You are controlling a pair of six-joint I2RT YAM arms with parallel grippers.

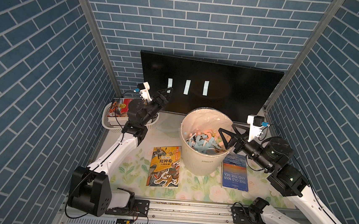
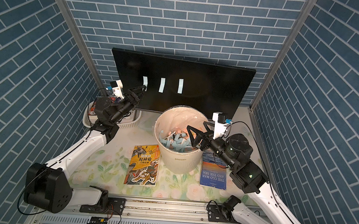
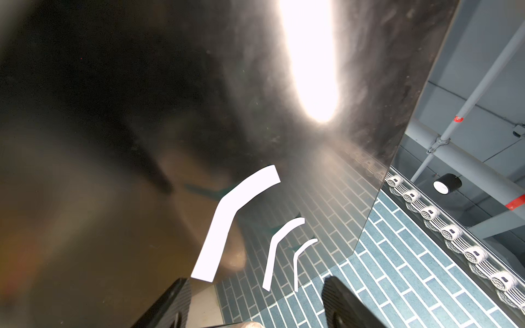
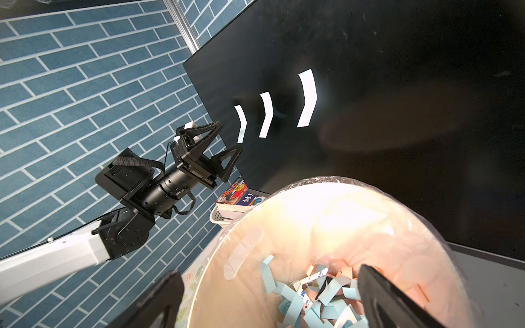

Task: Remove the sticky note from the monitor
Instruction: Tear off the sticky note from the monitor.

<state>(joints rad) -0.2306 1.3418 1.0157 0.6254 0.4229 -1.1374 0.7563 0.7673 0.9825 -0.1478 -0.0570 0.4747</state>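
Left gripper [image 4: 230, 137]: jaws set wide apart with nothing between them. It is raised in front of the lower screen, tips aimed at the glass.
Contact: one of the fingertips [image 3: 173, 295] lies just beside the lower end of the nearest sticky note [image 3: 227, 224]. Whether they touch cannot be told.
Note location: on the monitor [image 1: 230, 92], at 12 o'clock of the left gripper's tips in both top views. From the bin [image 1: 198, 164] it lies between 10 and 11 o'clock.
Further notes [image 1: 187, 87]: two more pale strips in a row toward 3 o'clock, spaced apart.
Handling (judged): thin paper, very light and limp, easily creased or torn. The adhesive bond is weak, so a slow peel should release it.
Grip point (judged): each strip shows a bend at mid-length in the wrist views, so one half probably stands off the glass. Pinch that half near its end and keep the pads off the screen.
Monitor: rigid and glossy, standing at 12 o'clock of the table. Scratch risk (judged).
Right gripper [image 4: 268, 269]: jaws fully apart and empty, hovering over the bin's 3 o'clock rim above the discarded paper strips [image 4: 287, 301].
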